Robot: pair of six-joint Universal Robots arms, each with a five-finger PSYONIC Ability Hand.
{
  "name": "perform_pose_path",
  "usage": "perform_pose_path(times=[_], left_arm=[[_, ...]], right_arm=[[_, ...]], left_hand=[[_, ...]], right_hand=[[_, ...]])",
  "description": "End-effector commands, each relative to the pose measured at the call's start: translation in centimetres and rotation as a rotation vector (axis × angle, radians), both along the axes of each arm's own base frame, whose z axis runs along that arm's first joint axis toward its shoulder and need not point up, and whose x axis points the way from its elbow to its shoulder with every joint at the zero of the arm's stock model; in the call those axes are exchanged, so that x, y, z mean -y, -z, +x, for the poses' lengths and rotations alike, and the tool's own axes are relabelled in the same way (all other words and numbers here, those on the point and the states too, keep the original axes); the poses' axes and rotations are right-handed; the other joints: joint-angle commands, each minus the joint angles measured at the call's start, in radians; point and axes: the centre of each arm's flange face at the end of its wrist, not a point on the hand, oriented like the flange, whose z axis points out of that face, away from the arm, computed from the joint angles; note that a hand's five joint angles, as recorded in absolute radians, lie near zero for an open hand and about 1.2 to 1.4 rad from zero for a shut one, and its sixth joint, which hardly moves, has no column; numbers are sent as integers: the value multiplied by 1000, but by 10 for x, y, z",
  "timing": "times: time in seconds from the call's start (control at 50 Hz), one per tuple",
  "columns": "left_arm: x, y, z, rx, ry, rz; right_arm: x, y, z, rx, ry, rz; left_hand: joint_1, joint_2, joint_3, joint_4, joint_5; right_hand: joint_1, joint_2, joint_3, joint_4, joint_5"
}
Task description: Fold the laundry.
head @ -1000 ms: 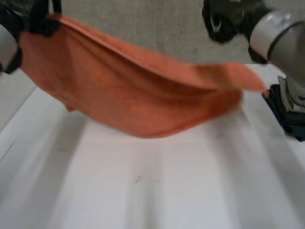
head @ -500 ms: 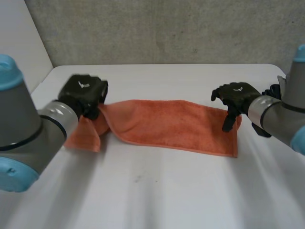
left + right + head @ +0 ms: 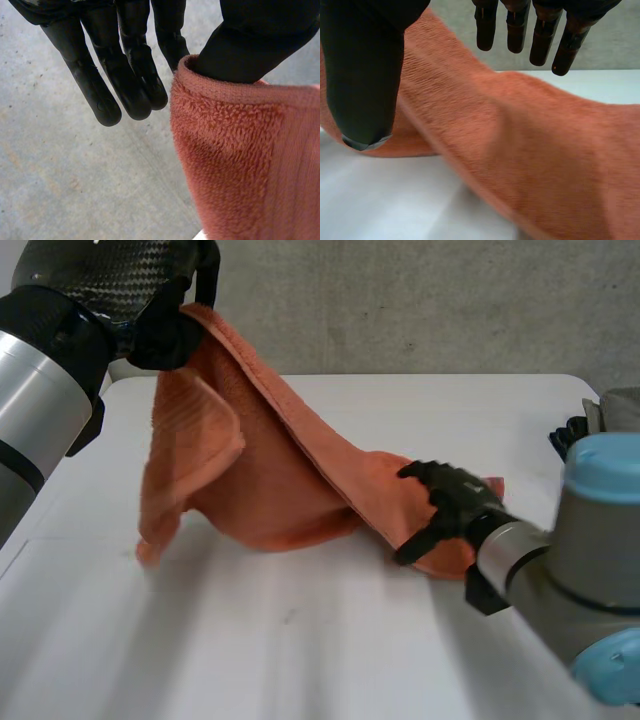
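- The left hand [image 3: 150, 330] is holding one end of the orange towel [image 3: 270, 490] high above the far left corner of the white table [image 3: 300, 640]. In the head view its thumb is lying across the front of the cloth with a finger behind it, pinching the rim.
- In the left wrist view the towel's thick rim [image 3: 250, 165] is curling round the thumb [image 3: 260, 40], while the fingers [image 3: 135, 75] that show are hanging straight and close together, clear of the cloth.
- The towel is sloping down from that hand to the table. A loose flap is drooping under the left hand, down towards the table's left edge, and the low end is lying right of the middle.
- The right hand [image 3: 455, 505] is hovering low over that low end. Its fingers [image 3: 517, 25] are reaching straight and slightly spread above the cloth [image 3: 530, 150], and the thumb [image 3: 365, 75] is standing apart on the near side. The towel is running through the gap ungripped.
- The table is lying bare along its whole near side and at the far right, giving open room there.
- A pile of dark clothes [image 3: 572, 435] is sitting at the table's right edge, apart from the towel's end.
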Motion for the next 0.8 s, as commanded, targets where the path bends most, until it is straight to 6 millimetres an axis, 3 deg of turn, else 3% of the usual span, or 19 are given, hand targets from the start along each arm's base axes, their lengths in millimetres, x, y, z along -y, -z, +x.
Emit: perform_pose_path(times=[0.02, 0.16, 0.28, 0.32, 0.34, 0.38, 0.42, 0.44, 0.52, 0.54, 0.58, 0.62, 0.64, 0.68, 0.7, 0.76, 0.8], left_arm=[[-3, 2, -3, 0, 15, 8], [-10, -1, -7, -29, 44, 19], [-14, -9, -3, -60, 47, 6], [-16, -12, -1, -67, 46, -2], [-17, -14, 0, -70, 45, -8], [-18, -15, 2, -72, 40, -10], [-16, -16, 4, -73, 29, -15], [-15, -16, 5, -74, 22, -15], [-4, -15, 16, -70, -32, -19], [-1, -15, 19, -67, -44, -19], [13, -8, 30, -51, -99, -2], [17, -5, 33, -45, -114, 5], [22, 0, 38, -36, -136, 21], [26, 6, 41, -22, -150, 44], [30, 16, 43, 0, -157, 84], [34, 31, 43, 31, -152, 143], [42, 56, 39, 83, -142, 233]], right_arm=[[-20, 14, 28, 28, -27, -16], [-13, 26, 45, 62, -8, -45], [12, 43, 56, 32, 66, -107], [17, 47, 57, 12, 80, -112], [23, 48, 55, -6, 103, -122], [25, 47, 52, -30, 116, -136], [31, 43, 44, -49, 133, -152], [37, 37, 38, -58, 148, -171], [80, -23, -20, -163, 241, -348], [90, -48, -41, -244, 229, -436], [97, -72, -57, -334, 200, -522], [93, -93, -64, -424, 138, -597], [80, -122, -63, -512, 62, -681], [71, -142, -63, -550, 26, -722], [60, -161, -65, -585, 13, -733], [45, -181, -68, -604, -41, -687], [40, -185, -68, -612, -67, -653]], left_hand=[[249, 199, 203, 194, 241], [249, 199, 203, 194, 241], [249, 199, 203, 194, 241], [249, 199, 203, 194, 241], [249, 199, 203, 194, 241], [249, 199, 203, 194, 241], [249, 199, 203, 194, 241], [249, 199, 203, 194, 241], [249, 199, 203, 194, 241], [249, 199, 203, 194, 241], [249, 199, 203, 194, 241], [249, 199, 203, 194, 241], [249, 199, 203, 194, 241], [249, 199, 203, 194, 241], [249, 199, 203, 194, 241], [249, 199, 203, 194, 241], [249, 199, 203, 194, 241]], right_hand=[[-41, -88, -58, -74, -70], [-41, -88, -58, -74, -70], [83, 36, 67, 50, 54], [270, 223, 254, 237, 241], [681, 634, 665, 648, 652], [1177, 1130, 1161, 1144, 1148], [1180, 1133, 1164, 1147, 1151], [1180, 1133, 1164, 1147, 1151], [1180, 1133, 1164, 1147, 1151], [1180, 1133, 1164, 1147, 1151], [1180, 1133, 1164, 1147, 1151], [1180, 1133, 1164, 1147, 1151], [1180, 1133, 1164, 1147, 1151], [1180, 1133, 1164, 1147, 1151], [1180, 1133, 1164, 1147, 1151], [1180, 1133, 1164, 1147, 1151], [1180, 1133, 1164, 1147, 1151]])
